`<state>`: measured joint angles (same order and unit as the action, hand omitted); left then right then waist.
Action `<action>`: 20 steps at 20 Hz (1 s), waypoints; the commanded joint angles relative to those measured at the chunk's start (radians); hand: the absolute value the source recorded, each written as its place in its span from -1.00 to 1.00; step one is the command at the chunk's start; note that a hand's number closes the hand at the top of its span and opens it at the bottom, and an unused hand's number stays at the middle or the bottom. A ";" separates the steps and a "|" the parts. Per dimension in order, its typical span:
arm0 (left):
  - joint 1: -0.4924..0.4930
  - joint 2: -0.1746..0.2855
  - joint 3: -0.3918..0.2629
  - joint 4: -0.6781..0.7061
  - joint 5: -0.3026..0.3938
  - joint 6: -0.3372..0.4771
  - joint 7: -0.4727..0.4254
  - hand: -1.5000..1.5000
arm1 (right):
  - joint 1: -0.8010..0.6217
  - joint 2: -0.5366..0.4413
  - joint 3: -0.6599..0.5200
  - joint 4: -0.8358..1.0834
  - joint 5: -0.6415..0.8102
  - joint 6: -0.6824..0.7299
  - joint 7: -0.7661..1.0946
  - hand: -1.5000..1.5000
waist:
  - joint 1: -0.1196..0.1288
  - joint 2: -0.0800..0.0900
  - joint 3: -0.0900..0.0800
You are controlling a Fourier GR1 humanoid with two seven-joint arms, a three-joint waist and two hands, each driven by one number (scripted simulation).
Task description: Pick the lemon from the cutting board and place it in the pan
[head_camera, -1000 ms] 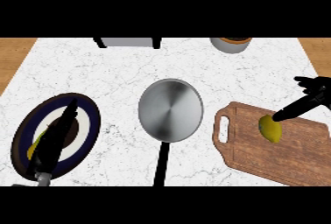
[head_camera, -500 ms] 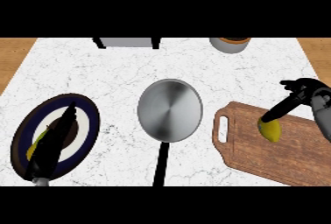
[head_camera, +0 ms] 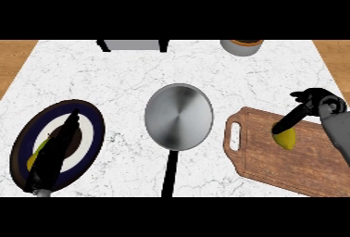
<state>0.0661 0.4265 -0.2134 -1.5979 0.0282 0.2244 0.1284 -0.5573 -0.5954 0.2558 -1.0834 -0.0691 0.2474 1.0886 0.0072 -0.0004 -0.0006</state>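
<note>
The yellow lemon (head_camera: 286, 139) lies on the wooden cutting board (head_camera: 273, 162) at the right. My right hand (head_camera: 312, 102) hangs over the board's far edge. Its straight fingers (head_camera: 290, 121) slant down and touch the lemon's top, with the thumb spread apart; nothing is gripped. The steel pan (head_camera: 178, 115) sits in the middle of the counter, nothing inside it, its black handle (head_camera: 169, 172) pointing toward me. My left hand (head_camera: 54, 152) rests open at the lower left, fingers straight, above a plate.
A dark-rimmed plate (head_camera: 97, 126) lies under the left hand, with something yellow (head_camera: 33, 160) on it. A grey box (head_camera: 134, 45) and a round container (head_camera: 242, 46) stand at the counter's far edge. Wooden surfaces border the marble on both sides.
My right hand has turned and come in over the board, its fingers now steeper on the lemon's top. The lemon and my left hand have stayed put.
</note>
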 commanded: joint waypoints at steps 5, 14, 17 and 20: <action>-0.015 0.012 0.036 -0.074 -0.007 -0.029 0.081 0.00 | 0.004 0.046 0.022 0.047 0.026 0.044 0.115 -1.00 | 0.002 0.000 0.001; -0.019 -0.055 0.059 0.024 -0.048 -0.042 0.006 0.00 | 0.035 0.057 -0.012 0.079 0.073 0.060 0.065 -1.00 | -0.005 0.000 0.000; -0.006 -0.061 0.082 0.041 -0.044 -0.067 -0.032 0.00 | 0.080 0.077 -0.006 0.076 0.115 0.030 0.024 -1.00 | -0.006 0.000 0.000; -0.048 -0.056 0.111 0.096 -0.038 -0.102 -0.033 0.00 | 0.064 0.144 0.000 0.090 0.137 -0.004 0.054 -1.00 | -0.006 0.000 0.000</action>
<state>0.0505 0.3709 -0.1405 -1.5631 -0.0186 0.1559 0.1209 -0.5039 -0.5002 0.2508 -0.9837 0.0397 0.2498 1.0420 0.0037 -0.0002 -0.0003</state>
